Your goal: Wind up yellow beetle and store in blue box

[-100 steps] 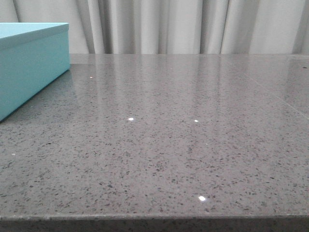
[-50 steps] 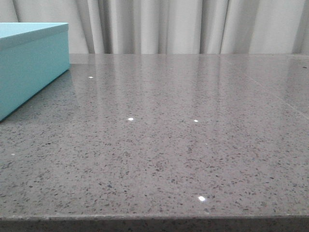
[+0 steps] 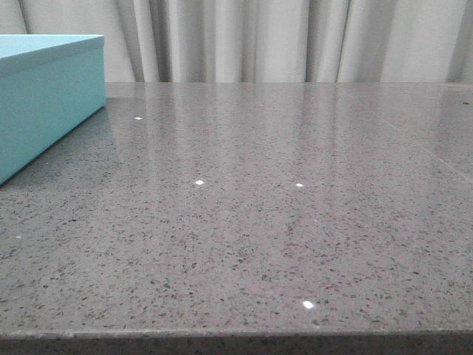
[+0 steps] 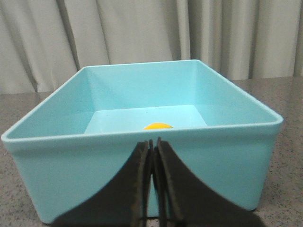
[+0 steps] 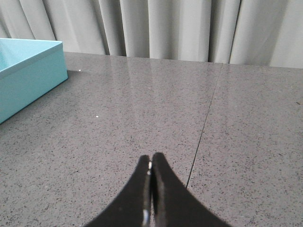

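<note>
The blue box [image 3: 44,103] stands at the far left of the table in the front view, and also shows in the left wrist view [image 4: 227,161] and the right wrist view [image 5: 26,78]. The yellow beetle [image 4: 157,126] lies inside the box; only its rounded roof shows above the near rim. My left gripper [image 4: 153,141] is shut and empty, just in front of the box's near wall. My right gripper [image 5: 151,161] is shut and empty above bare table, to the right of the box. Neither gripper shows in the front view.
The grey speckled table [image 3: 281,222] has a thin seam line [image 5: 203,130] running away from my right gripper. Pale curtains [image 3: 281,37] hang behind the table's far edge. The table's front edge runs along the bottom of the front view.
</note>
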You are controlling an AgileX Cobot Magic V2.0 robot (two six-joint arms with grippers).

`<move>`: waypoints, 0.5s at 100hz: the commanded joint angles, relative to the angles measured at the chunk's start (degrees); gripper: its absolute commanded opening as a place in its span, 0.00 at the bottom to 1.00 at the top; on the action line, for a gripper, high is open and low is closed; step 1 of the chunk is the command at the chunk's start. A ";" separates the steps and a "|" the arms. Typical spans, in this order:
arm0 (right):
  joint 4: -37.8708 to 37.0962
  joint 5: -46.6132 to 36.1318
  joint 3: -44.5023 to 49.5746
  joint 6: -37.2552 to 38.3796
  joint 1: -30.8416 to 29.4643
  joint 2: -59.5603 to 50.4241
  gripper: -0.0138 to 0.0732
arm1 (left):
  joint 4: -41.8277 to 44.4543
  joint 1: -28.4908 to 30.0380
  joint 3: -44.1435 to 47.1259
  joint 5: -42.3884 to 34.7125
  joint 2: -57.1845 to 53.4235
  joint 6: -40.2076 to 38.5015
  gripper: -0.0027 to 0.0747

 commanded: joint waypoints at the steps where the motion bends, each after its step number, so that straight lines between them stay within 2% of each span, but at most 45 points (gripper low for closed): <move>1: -1.35 -4.16 -1.26 -0.49 0.05 0.57 0.08 | 0.88 1.37 0.80 -5.64 -1.01 -3.84 0.01; 17: -1.35 -4.16 -1.26 -0.49 0.05 0.57 0.08 | 0.12 2.33 5.29 -5.64 -4.71 -4.30 0.01; 22: -1.35 -4.16 -1.26 -0.49 0.05 0.57 0.08 | -0.53 2.33 5.14 -1.78 -4.94 -4.30 0.01; 29: -1.35 -4.10 -1.26 -0.49 0.05 0.57 0.08 | -0.53 2.33 5.25 -0.58 -4.93 -4.30 0.01; 50: -1.35 -4.12 -1.26 -0.49 0.05 0.57 0.08 | -0.67 2.33 5.14 -0.58 -4.93 -3.84 0.01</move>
